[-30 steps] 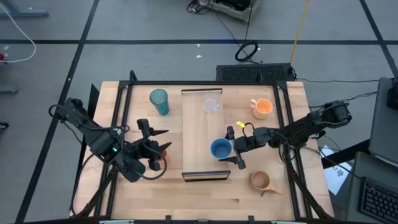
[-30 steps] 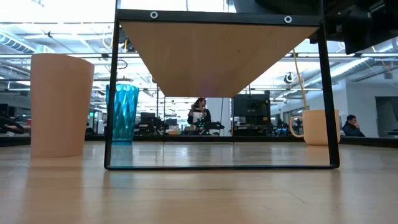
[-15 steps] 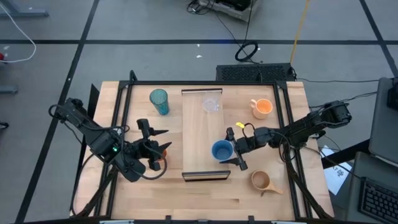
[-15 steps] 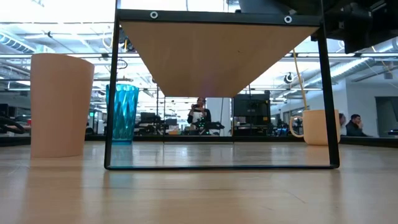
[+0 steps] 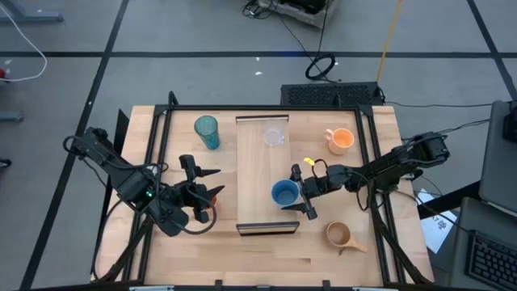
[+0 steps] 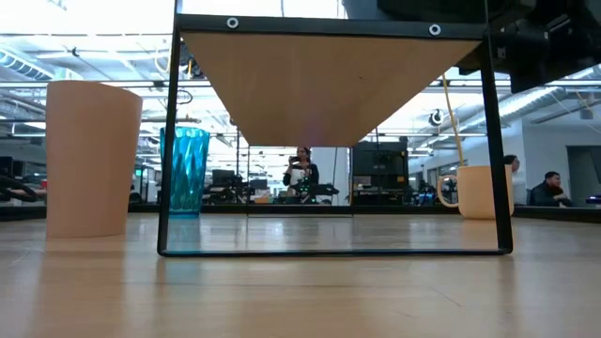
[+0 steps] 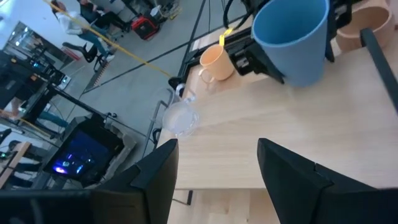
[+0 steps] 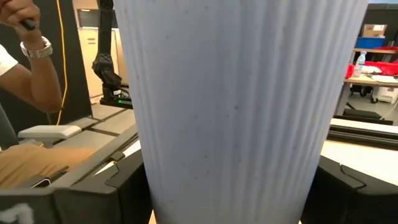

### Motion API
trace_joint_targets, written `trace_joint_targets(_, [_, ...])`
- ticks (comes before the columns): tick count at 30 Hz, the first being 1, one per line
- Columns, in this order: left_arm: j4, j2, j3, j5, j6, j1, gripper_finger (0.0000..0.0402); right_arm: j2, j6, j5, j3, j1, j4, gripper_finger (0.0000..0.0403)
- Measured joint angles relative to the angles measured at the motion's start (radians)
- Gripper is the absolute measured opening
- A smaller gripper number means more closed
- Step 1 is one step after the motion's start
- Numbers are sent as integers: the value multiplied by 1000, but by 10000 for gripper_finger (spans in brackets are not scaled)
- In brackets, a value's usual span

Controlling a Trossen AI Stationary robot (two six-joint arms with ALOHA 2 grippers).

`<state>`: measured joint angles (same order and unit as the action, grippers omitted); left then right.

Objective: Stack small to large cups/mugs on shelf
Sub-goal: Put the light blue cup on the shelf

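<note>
The blue cup (image 5: pixel 283 194) is over the shelf (image 5: pixel 258 170), a light plank, toward its near end. My right gripper (image 5: pixel 301 194) is shut on it. The clear glass cup (image 5: pixel 275 136) stands on the shelf's far end. On the table are the teal tumbler (image 5: pixel 207 131) at far left, the orange handled mug (image 5: pixel 341 140) at far right and the tan handled mug (image 5: pixel 341 235) at near right. My left gripper (image 5: pixel 212 182) is open left of the shelf, with the small orange cup (image 5: pixel 203 212) just beside it. My right gripper pinches the blue cup's ribbed side wall (image 8: pixel 236 124) between its two fingers (image 8: pixel 118 180), one on each side. It comes level from the table's right. The cup is roughly upright with its mouth up. I cannot tell whether its base touches the shelf.
The shelf stands on a thin dark frame (image 6: pixel 167 141), and its underside shows in the low view. Black rails (image 5: pixel 153 153) run along both sides of the table. A person's arm (image 8: pixel 31 62) shows beyond the table in the right wrist view.
My right gripper has kept the blue cup in about the same spot over the shelf. The left arm has kept still.
</note>
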<state>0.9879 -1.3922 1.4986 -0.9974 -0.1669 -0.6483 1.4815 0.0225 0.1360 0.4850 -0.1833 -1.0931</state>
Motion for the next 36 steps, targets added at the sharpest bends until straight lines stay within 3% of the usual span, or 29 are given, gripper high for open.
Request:
trace_joint_targets(18, [-58, 0, 0, 27, 61, 26, 223, 40, -36, 27, 0, 22, -6, 286])
trace_joint_targets(26, [-58, 0, 0, 28, 61, 26, 223, 40, -72, 61, 0, 40, -3, 314])
trace_joint_targets(36, [-58, 0, 0, 28, 61, 26, 223, 39, -114, 100, 0, 41, -3, 318])
